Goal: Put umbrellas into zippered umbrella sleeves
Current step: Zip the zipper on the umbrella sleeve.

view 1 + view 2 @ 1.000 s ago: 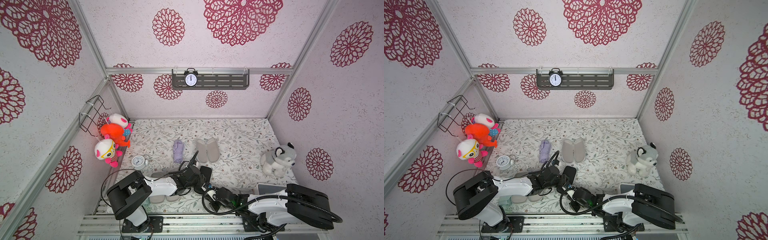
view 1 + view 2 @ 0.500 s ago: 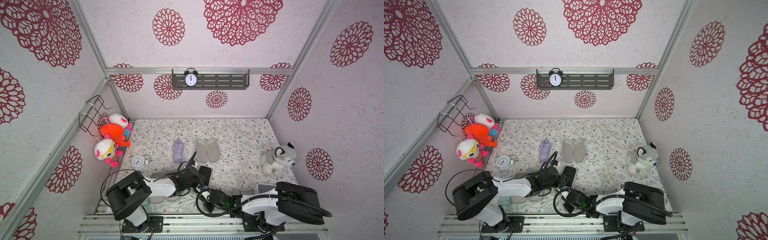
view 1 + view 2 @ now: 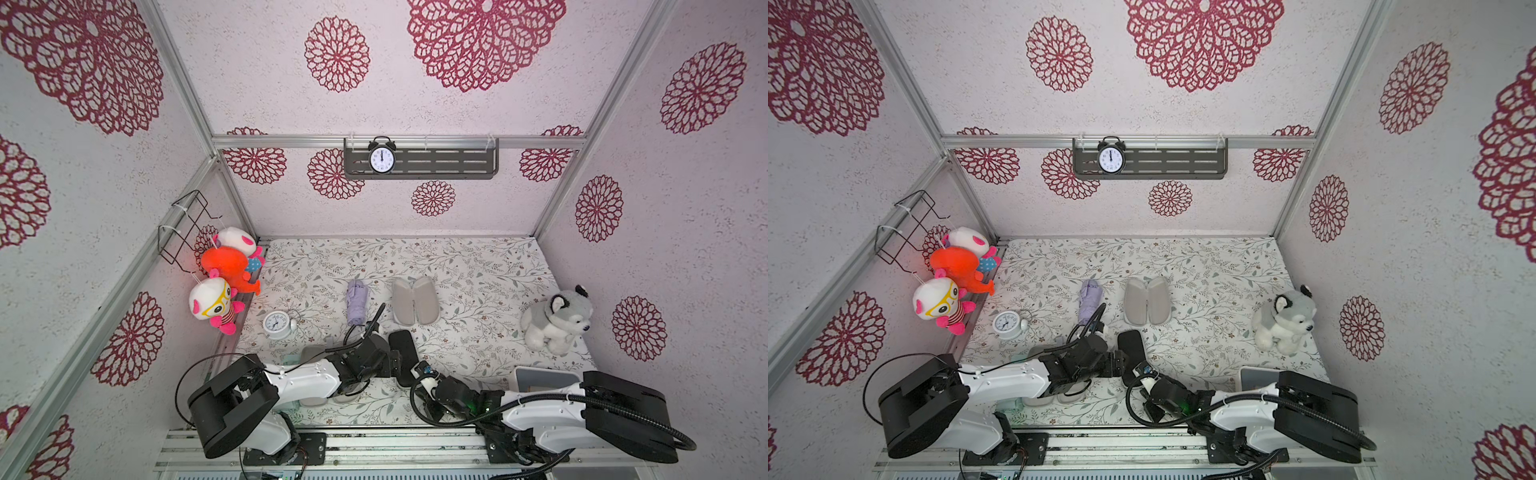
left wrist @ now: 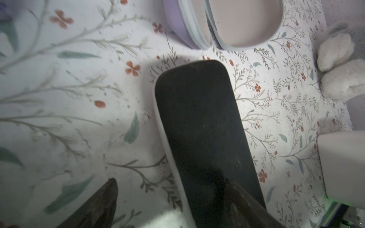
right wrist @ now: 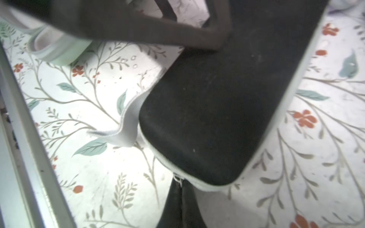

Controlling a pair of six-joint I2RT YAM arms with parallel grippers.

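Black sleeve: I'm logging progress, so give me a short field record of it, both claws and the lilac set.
black sleeve: halves together, flat on the mat
right claw: shut on zip pull at sleeve's end
left claw: open, over the black sleeve
lilac umbrella: lying loose beside its sleeve, apart
lilac sleeve: open, empty

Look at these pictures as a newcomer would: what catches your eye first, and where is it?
The huge crimson flower prints on the walls strike first, then the bright orange plush hanging on the left wall. On the floral table, the black sleeve lies at the front between the left arm and the right arm, and a grey husky toy sits at the right.
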